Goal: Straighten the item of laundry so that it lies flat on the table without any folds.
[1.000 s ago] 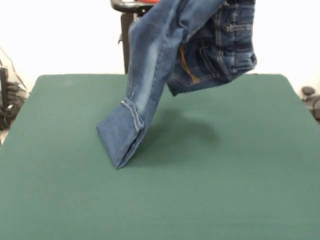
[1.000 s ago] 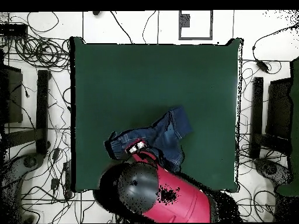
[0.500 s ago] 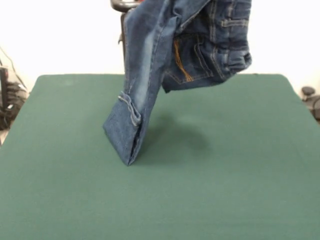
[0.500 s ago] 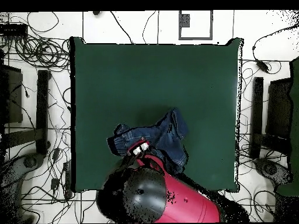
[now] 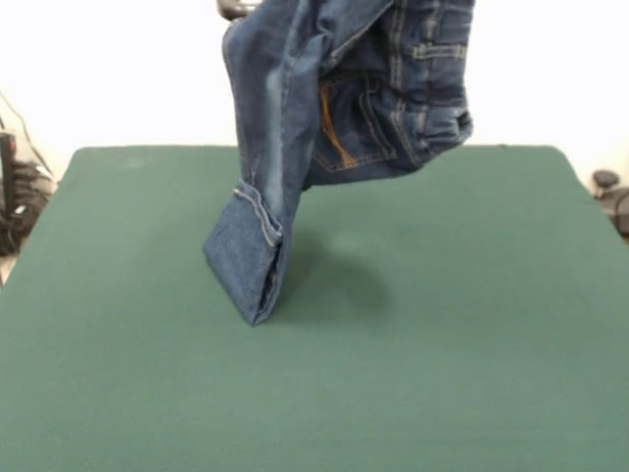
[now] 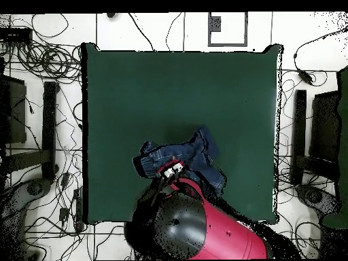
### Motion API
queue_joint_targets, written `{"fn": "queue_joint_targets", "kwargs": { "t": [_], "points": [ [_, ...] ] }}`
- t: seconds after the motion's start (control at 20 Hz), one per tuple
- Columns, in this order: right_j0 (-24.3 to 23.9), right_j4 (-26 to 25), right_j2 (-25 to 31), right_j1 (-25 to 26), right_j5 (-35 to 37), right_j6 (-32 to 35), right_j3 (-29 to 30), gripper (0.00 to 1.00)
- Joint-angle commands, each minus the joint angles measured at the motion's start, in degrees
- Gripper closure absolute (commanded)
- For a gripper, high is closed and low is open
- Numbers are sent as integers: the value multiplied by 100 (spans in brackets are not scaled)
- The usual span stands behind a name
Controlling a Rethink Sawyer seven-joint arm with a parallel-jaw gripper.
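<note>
The blue denim jeans point(image 5: 295, 128) hang in the air above the far middle of the green table point(image 5: 442, 344). One leg hangs down and its hemmed cuff point(image 5: 246, 270) rests folded on the table. The waist and pockets point(image 5: 413, 88) bunch up to the right, clear of the table. In the front view the gripper is out of the picture above. In the overhead view my gripper point(image 6: 172, 170) sits on the bunched jeans point(image 6: 194, 153) near the table's point(image 6: 170, 88) bottom edge, shut on the denim, with the red arm point(image 6: 204, 231) behind it.
Cables point(image 6: 47, 61) lie on the floor round the table. Dark stands point(image 6: 49, 129) point(image 6: 299, 136) flank its left and right sides. The robot's black pedestal point(image 5: 231, 10) is hidden behind the jeans.
The hanging jeans have swung left in the front view, the waist drawing closer over the leg. The cuff stays on the table. In the overhead view the arm and jeans moved right.
</note>
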Motion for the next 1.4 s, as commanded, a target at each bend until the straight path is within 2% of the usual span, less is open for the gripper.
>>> {"fn": "queue_joint_targets", "kwargs": {
  "t": [0.05, 0.15, 0.3, 0.4, 0.9, 1.1, 1.4],
  "points": [
    [-113, 265, 706, -56, -375, 716, 575, 100],
    [-106, 225, 626, -211, -151, 702, 531, 100],
    [1, -87, 237, -538, 977, 797, -93, 100],
    [-34, -188, 144, -640, 1487, 791, -421, 100],
    [-187, -427, 27, -1008, 2673, 846, -1148, 100],
    [-251, -442, 113, -1044, 2612, 835, -1099, 100],
    [-254, -340, 232, -1070, 1938, 771, -548, 100]
  ]
}}
